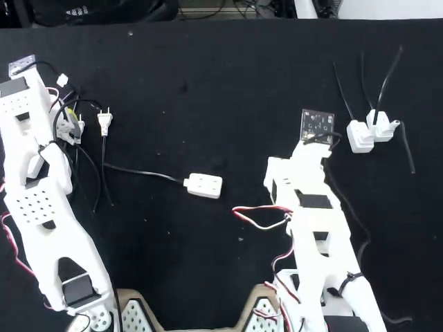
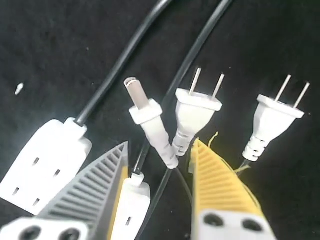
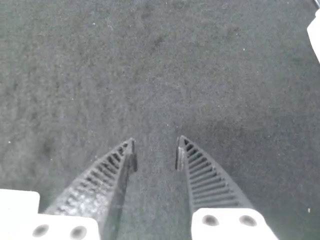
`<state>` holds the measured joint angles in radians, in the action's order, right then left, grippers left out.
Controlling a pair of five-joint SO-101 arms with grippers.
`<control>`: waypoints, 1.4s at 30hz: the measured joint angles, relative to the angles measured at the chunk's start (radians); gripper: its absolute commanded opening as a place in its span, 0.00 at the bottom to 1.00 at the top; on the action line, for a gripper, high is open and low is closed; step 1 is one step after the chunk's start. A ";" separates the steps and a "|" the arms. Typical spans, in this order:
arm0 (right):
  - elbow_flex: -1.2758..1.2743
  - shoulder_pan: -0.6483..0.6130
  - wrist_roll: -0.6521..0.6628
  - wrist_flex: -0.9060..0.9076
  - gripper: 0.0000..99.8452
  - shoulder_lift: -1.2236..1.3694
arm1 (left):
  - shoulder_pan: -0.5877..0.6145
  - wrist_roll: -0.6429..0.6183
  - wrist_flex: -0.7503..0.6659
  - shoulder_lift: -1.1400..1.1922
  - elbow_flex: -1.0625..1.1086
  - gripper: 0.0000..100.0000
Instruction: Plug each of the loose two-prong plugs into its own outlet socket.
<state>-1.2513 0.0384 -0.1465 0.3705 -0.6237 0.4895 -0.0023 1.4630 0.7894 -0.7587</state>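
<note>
Left wrist count: three white two-prong plugs and two outlet sockets, all on the black table (image 2: 60,40).
- Plugs: edge-on plug (image 2: 145,112), middle plug (image 2: 196,106), outer plug (image 2: 274,117).
- Sockets: big socket (image 2: 42,165), and a second socket (image 2: 131,207) beside the grey finger.

Left gripper (image 2: 160,145): fingers partly apart, straddling the tails of the edge-on and middle plugs. I can't tell whether either finger presses them.

High view count:
- One lone plug (image 1: 104,121) just beside the left arm.
- One mid-table socket (image 1: 203,185) on a black cord (image 1: 138,171).
- Two white pieces, touching, near the right edge: front piece (image 1: 360,135) and rear piece (image 1: 382,126). I can't tell whether they are plugs or sockets.

Broad bare cloth runs from mid-table to the far edge.

Right gripper (image 3: 155,146): fingers partly apart, holding nothing, above bare cloth.
</note>
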 measured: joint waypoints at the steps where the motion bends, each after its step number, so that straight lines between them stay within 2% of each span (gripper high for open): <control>1: 0.000 0.000 0.000 0.000 0.13 0.000 | 0.000 -0.002 -0.006 0.000 0.000 0.20; 6: 0.000 0.000 0.000 0.000 0.13 0.000 | 0.003 -0.003 -0.049 0.000 0.063 0.19; 10: 0.000 0.000 0.000 0.000 0.13 0.000 | 0.003 -0.028 -0.061 -0.002 0.072 0.02; 12: 0.000 0.000 0.000 0.000 0.13 0.000 | 0.000 -0.041 -0.061 -0.002 0.072 0.05; 15: 0.000 0.000 0.000 0.000 0.13 0.000 | 0.006 -0.051 -0.060 -0.002 0.074 0.03; 20: 0.000 0.000 0.000 0.000 0.13 0.000 | -0.015 -0.051 0.063 0.000 0.008 0.03; 25: 0.000 0.000 0.000 0.000 0.13 0.000 | -0.110 -0.051 0.249 -0.002 -0.158 0.03; 29: 0.000 0.000 0.000 0.000 0.13 0.000 | -0.176 -0.051 0.284 -0.040 -0.169 0.03; 35: 0.000 0.000 0.000 0.000 0.13 0.000 | -0.233 -0.080 0.287 -0.184 0.064 0.03; 42: 0.000 0.000 0.000 0.000 0.13 0.000 | -0.365 -0.081 0.269 -0.508 0.365 0.03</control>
<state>-1.2513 0.0384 -0.1465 0.3705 -0.6237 0.1243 -0.0836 1.7315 0.2816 -0.3936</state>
